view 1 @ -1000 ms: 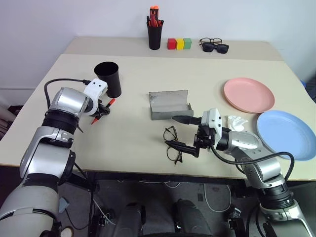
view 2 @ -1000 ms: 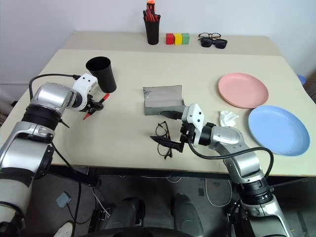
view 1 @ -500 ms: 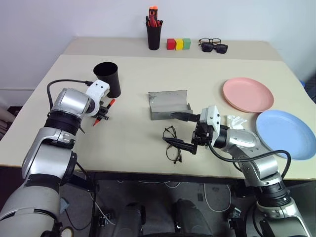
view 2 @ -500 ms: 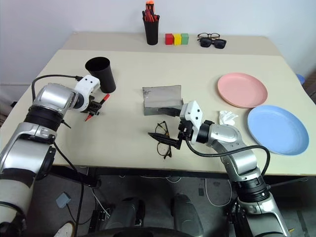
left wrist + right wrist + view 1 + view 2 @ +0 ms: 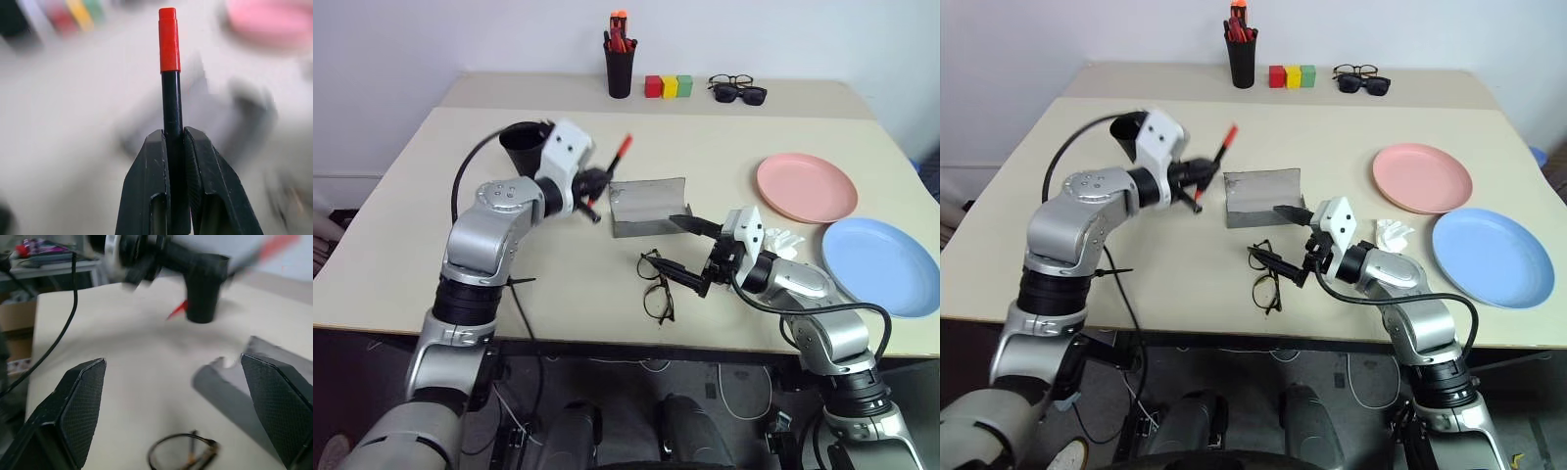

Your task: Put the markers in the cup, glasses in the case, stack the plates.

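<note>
The left gripper (image 5: 173, 142) is clamped tight on one slim, glossy black marker with a red cap (image 5: 168, 68), lifted above the table just at 3 o'clock of the wide, tapered black plastic cup (image 5: 521, 144). The right gripper (image 5: 690, 253) is spread wide, gripping nothing, just above one pair of thin black-framed glasses (image 5: 657, 289) lying flat. One grey rectangular hinged case (image 5: 649, 207) sits open at 12 o'clock from them. Two round shallow plastic plates lie side by side, unstacked: salmon pink (image 5: 806, 187) and light blue (image 5: 880, 265).
</note>
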`<action>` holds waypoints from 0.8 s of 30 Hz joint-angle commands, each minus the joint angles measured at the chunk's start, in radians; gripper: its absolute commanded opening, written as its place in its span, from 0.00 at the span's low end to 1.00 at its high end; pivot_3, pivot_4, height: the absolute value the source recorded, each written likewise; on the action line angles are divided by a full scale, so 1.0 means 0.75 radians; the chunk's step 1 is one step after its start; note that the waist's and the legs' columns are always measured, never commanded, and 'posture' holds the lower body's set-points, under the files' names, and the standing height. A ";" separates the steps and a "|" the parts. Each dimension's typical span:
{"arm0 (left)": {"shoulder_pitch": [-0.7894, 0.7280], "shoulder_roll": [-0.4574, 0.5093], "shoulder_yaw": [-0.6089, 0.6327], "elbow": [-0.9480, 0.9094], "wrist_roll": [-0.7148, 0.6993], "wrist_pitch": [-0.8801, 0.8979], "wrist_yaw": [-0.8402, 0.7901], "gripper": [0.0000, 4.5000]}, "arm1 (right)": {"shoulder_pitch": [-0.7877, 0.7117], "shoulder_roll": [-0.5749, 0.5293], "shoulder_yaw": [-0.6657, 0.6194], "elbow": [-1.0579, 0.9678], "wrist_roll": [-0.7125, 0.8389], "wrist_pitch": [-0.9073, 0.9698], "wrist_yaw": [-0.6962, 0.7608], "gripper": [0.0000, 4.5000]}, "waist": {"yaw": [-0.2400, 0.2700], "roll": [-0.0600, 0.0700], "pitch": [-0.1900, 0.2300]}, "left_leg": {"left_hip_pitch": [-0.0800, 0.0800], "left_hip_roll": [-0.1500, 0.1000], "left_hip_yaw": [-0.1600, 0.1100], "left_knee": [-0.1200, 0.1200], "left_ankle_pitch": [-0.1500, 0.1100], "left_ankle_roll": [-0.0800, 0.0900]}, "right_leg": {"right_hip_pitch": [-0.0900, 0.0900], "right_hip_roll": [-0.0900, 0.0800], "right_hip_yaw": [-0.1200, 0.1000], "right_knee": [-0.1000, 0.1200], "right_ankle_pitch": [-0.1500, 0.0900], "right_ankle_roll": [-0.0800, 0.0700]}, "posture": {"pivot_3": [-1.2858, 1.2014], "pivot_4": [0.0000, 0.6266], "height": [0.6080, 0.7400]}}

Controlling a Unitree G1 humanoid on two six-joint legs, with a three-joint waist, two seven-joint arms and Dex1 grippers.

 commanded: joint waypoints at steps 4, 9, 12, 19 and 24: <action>-0.163 0.029 0.134 0.348 0.157 -0.594 0.301 0.00 | -0.173 0.111 -0.139 -0.019 0.143 0.003 -0.125 1.00 | 0.005 0.000 0.000 | 0.002 0.000 0.001 -0.001 0.000 0.000 | 0.000 0.000 0.000 0.001 0.001 -0.001 | 0.52 0.24 1.00; -0.247 0.090 0.114 0.661 0.273 -0.931 0.424 0.00 | -0.218 0.120 -0.128 -0.013 0.140 -0.002 -0.136 1.00 | 0.012 0.000 0.000 | 0.000 -0.001 0.001 -0.001 0.002 -0.003 | 0.000 -0.002 -0.002 -0.001 0.001 -0.001 | 0.52 0.24 1.00; -0.246 0.100 0.105 0.761 0.311 -1.037 0.476 0.00 | -0.212 0.119 -0.115 -0.012 0.125 -0.012 -0.132 1.00 | 0.010 0.000 0.000 | 0.000 -0.002 0.001 -0.001 0.002 -0.003 | -0.001 -0.003 -0.003 -0.001 0.001 -0.001 | 0.52 0.24 1.00; -0.235 0.073 0.093 0.962 0.361 -1.210 0.599 0.00 | -0.189 0.121 -0.097 -0.023 0.108 -0.027 -0.136 1.00 | 0.007 0.000 0.000 | 0.000 -0.002 0.001 -0.001 0.001 -0.003 | -0.001 -0.002 -0.004 -0.001 0.001 -0.001 | 0.52 0.24 1.00; -0.301 0.042 0.092 1.163 0.372 -1.292 0.677 0.00 | -0.179 0.115 -0.099 -0.033 0.105 -0.025 -0.140 1.00 | 0.008 0.000 0.000 | 0.000 -0.002 0.001 -0.001 0.001 -0.003 | -0.001 -0.002 -0.004 0.000 0.001 -0.001 | 0.52 0.24 1.00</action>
